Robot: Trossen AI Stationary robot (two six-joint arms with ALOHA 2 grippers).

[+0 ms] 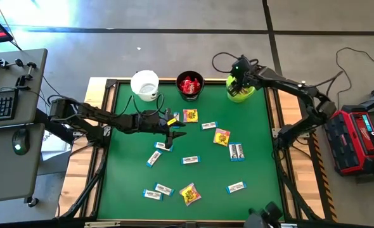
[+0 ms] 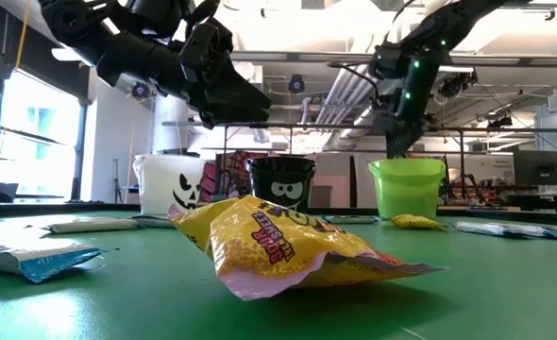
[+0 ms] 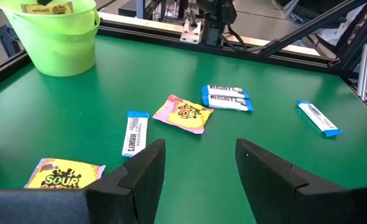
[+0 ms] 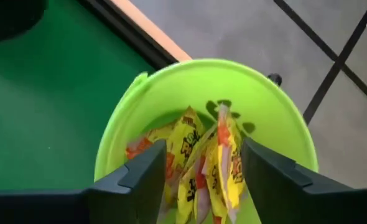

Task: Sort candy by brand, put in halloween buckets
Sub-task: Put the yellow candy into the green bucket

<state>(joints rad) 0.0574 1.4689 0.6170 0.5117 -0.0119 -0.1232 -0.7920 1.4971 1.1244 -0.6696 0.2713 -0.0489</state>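
Green felt table (image 1: 257, 158), seen from above — right gripper (image 1: 239, 81) over lime bucket (image 1: 240, 92), scattered candy (image 1: 222, 136) awaiting sorting. Right wrist view: fingers spread, yellow packets (image 4: 199, 162) inside, presumably just dropped. Left wrist view — left gripper (image 3: 199, 163) spread, empty, above packets.

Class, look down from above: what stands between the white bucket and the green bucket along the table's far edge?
The black bucket, with red candy inside, stands between the white bucket and the green bucket. The high view shows it; the low view confirms the order.
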